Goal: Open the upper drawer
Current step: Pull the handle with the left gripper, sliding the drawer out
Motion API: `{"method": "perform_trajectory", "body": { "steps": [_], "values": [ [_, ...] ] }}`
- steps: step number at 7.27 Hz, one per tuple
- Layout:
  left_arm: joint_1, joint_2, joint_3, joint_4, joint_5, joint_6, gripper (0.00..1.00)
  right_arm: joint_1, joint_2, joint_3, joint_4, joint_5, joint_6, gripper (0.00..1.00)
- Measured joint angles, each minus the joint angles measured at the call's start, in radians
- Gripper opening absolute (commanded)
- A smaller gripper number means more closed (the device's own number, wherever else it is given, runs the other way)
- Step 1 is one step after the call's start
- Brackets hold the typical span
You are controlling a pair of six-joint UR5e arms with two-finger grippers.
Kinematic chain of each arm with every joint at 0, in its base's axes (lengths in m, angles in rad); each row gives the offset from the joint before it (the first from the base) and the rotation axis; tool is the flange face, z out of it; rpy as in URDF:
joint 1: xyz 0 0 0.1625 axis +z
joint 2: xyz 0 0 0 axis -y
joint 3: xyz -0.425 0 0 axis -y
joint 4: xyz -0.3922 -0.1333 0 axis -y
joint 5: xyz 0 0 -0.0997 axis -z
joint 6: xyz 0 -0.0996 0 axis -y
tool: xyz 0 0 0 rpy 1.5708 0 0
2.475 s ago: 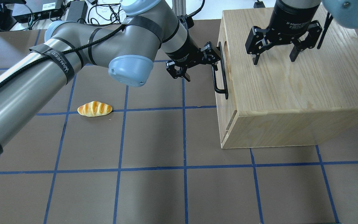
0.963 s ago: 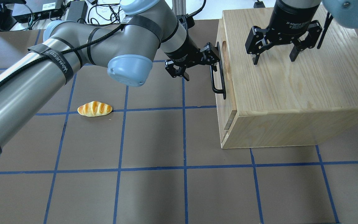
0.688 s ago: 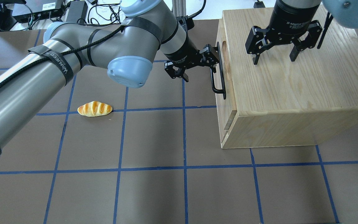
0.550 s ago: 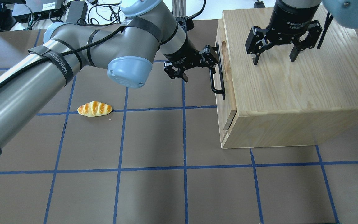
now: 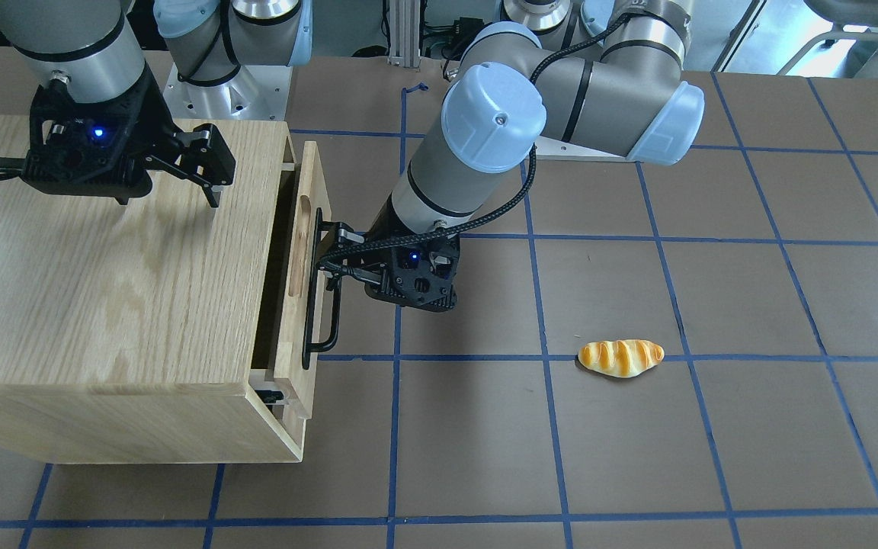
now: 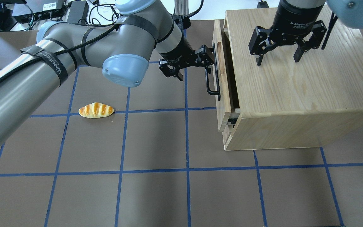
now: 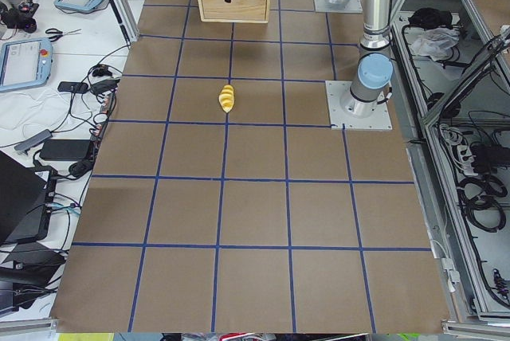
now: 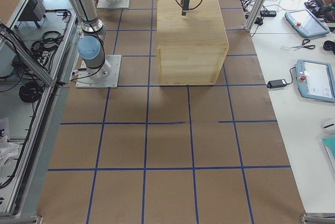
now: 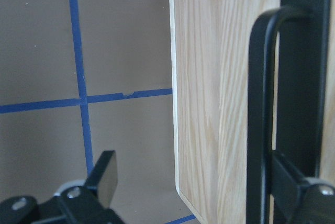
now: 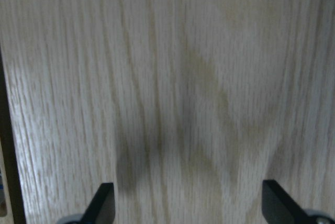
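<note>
The upper drawer (image 6: pixel 222 94) stands out a little from the oak cabinet (image 6: pixel 295 94), with a dark gap behind its front panel (image 5: pixel 290 343). My left gripper (image 6: pixel 194 66) is open, with one finger hooked between the black bar handle (image 6: pixel 214 75) and the panel. The left wrist view shows the handle (image 9: pixel 259 119) just beside that finger, and the other finger (image 9: pixel 104 177) out over the table. My right gripper (image 6: pixel 278 60) is open and empty, just above the cabinet top (image 10: pixel 172 77).
A bread roll (image 6: pixel 96 110) lies on the brown gridded table to the left of the cabinet, apart from both arms. Cables and power boxes (image 6: pixel 43 11) sit beyond the table's far edge.
The left gripper has moved left with the handle, and the upper drawer has slid out from flush to a small gap. The right gripper has not moved.
</note>
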Motion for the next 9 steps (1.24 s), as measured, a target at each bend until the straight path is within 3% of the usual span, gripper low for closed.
{"method": "perform_trajectory", "body": {
  "steps": [9],
  "values": [
    [0.092,0.026,-0.001,-0.098,0.052,0.119,1.0,0.0,0.0,0.0,0.0,0.0,0.0,1.0]
  ]
}}
